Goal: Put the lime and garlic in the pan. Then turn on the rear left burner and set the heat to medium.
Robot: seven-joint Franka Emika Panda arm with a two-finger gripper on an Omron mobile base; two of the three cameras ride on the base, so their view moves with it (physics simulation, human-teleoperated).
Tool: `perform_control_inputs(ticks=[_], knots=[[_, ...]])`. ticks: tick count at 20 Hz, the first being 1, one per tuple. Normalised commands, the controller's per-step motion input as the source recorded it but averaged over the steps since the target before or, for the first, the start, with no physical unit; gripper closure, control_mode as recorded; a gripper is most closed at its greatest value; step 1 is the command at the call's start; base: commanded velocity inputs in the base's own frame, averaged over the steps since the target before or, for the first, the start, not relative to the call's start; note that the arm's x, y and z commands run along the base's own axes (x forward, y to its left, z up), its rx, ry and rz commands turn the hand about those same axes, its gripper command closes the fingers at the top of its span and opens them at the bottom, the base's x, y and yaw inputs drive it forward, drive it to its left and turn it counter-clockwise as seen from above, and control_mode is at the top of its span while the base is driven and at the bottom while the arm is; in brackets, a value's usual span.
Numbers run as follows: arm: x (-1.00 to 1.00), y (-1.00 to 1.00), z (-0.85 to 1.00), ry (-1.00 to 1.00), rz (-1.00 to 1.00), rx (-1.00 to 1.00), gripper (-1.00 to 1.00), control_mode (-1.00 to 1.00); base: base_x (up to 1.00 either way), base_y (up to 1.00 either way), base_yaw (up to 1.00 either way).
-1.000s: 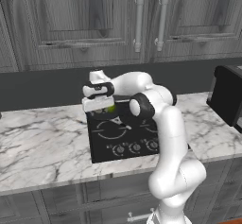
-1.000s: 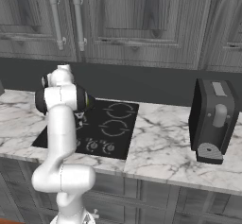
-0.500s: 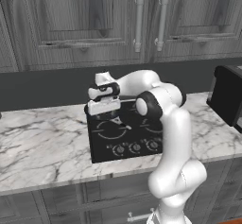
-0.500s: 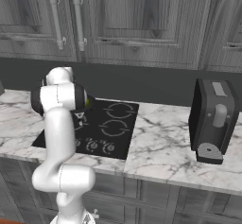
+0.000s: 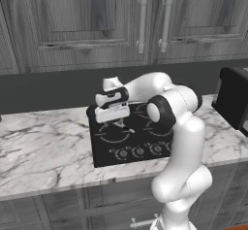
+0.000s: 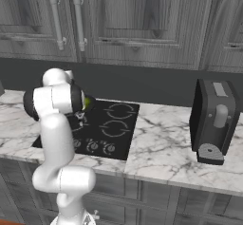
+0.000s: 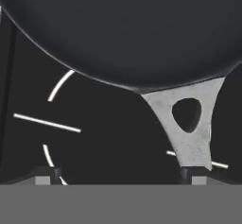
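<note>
In the hand view the round black pan (image 7: 123,29) takes up the top, and its pale handle tip (image 7: 189,128) with a triangular hole points down toward my gripper (image 7: 119,175). The two fingertips (image 7: 45,175) stand far apart with nothing between them, so the gripper is open. From the left base, the gripper (image 5: 115,119) hangs low over the rear left part of the black cooktop (image 5: 145,141) and hides the pan and the rear left burner. A sliver of the green lime (image 6: 88,102) peeks out beside my arm. The garlic is hidden.
A white burner ring (image 7: 51,124) is marked on the glass below the pan. Grey knobs (image 5: 138,151) line the cooktop's front edge. A black appliance (image 6: 213,119) stands on the marble counter (image 5: 43,151) to the right. Dark cabinets hang above.
My hand has shifted right and toward the front over the cooktop. The lime that showed under the gripper a second ago is now covered in the left base view. The jaws stayed open.
</note>
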Motion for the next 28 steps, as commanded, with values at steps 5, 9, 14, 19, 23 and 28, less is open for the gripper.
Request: perform_control_inputs(ticks=[5,9,14,19,23,28], knots=[[-0.4,-0.14,0.17,0.0,0.0,0.0,-1.0,-1.0,0.0,0.0,0.0],[-0.41,-0.22,0.17,0.0,0.0,0.0,-1.0,-1.0,0.0,0.0,0.0],[-0.54,-0.25,0.13,0.0,0.0,0.0,-1.0,-1.0,0.0,0.0,0.0],[-0.66,-0.26,0.1,0.0,0.0,0.0,-1.0,-1.0,0.0,0.0,0.0],[-0.59,-0.12,0.02,0.0,0.0,0.0,-1.0,-1.0,0.0,0.0,0.0],[-0.55,-0.09,0.01,0.0,0.0,0.0,-1.0,-1.0,0.0,0.0,0.0]])
